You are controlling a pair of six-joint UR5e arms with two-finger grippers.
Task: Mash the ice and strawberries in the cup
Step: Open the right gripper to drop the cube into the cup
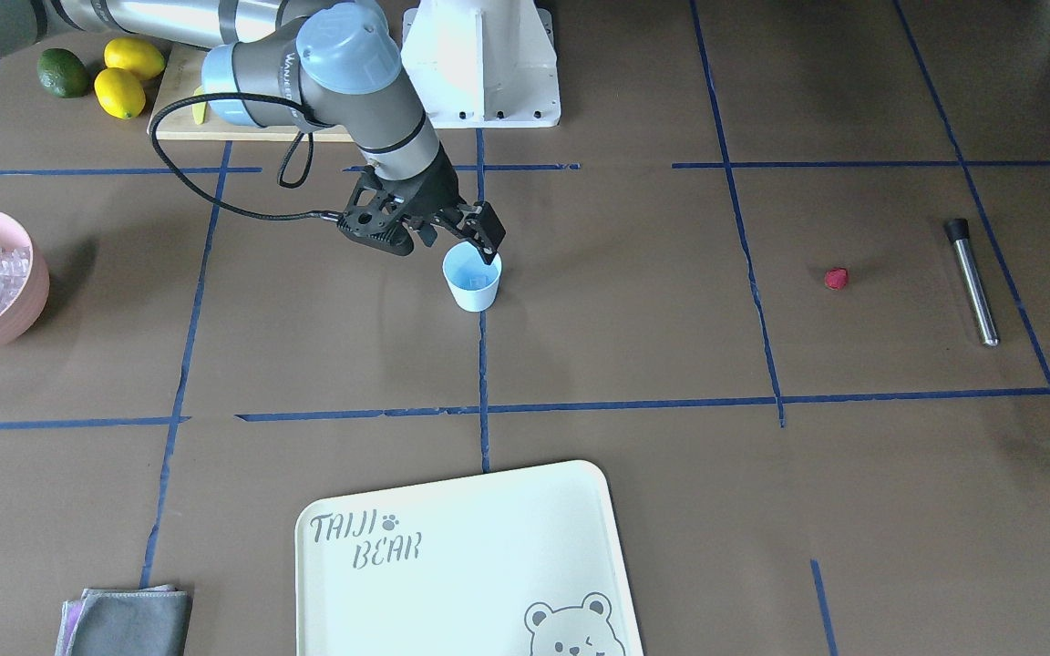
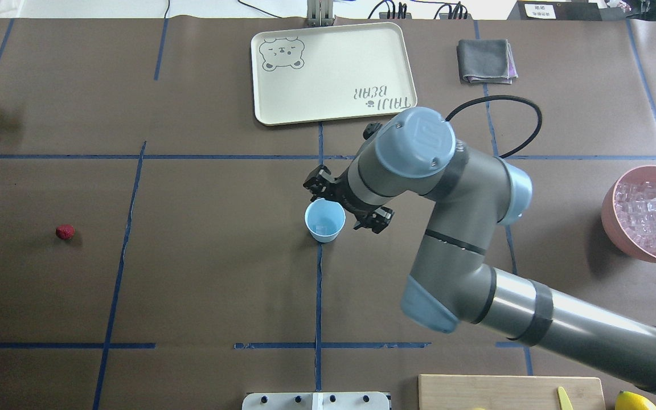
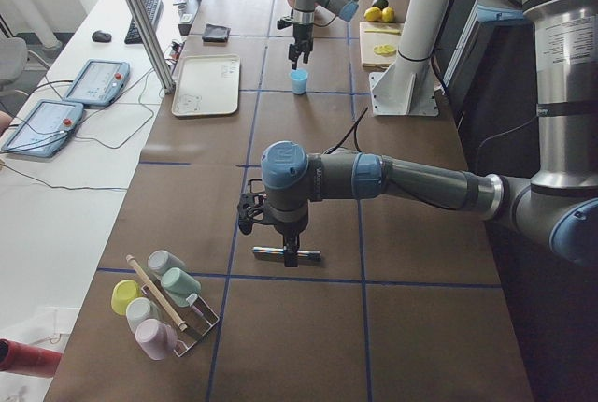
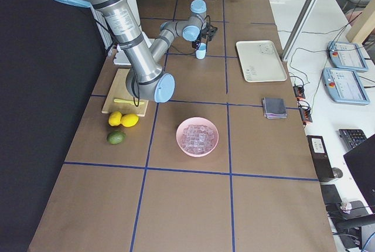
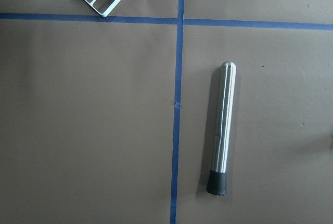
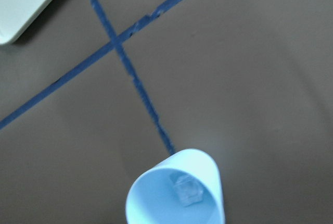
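Note:
The light-blue cup (image 1: 472,282) stands upright near the table's middle, with one clear ice piece (image 6: 187,190) inside. It also shows in the overhead view (image 2: 324,221). My right gripper (image 2: 346,200) hangs open and empty just above the cup's rim, offset to one side. The red strawberry (image 1: 837,278) lies alone on the table far from the cup, also in the overhead view (image 2: 65,231). My left gripper (image 3: 290,251) shows only in the exterior left view, high over a steel muddler (image 5: 221,130). I cannot tell whether it is open or shut.
A pink bowl (image 1: 28,273) of ice cubes (image 2: 647,213) stands at the table's right end. A cream tray (image 1: 461,565) and a grey cloth (image 1: 128,624) lie on the operators' side. Lemons (image 1: 124,77) and a cutting board (image 1: 179,123) sit near the base. A cup rack (image 3: 159,304) stands beyond the muddler.

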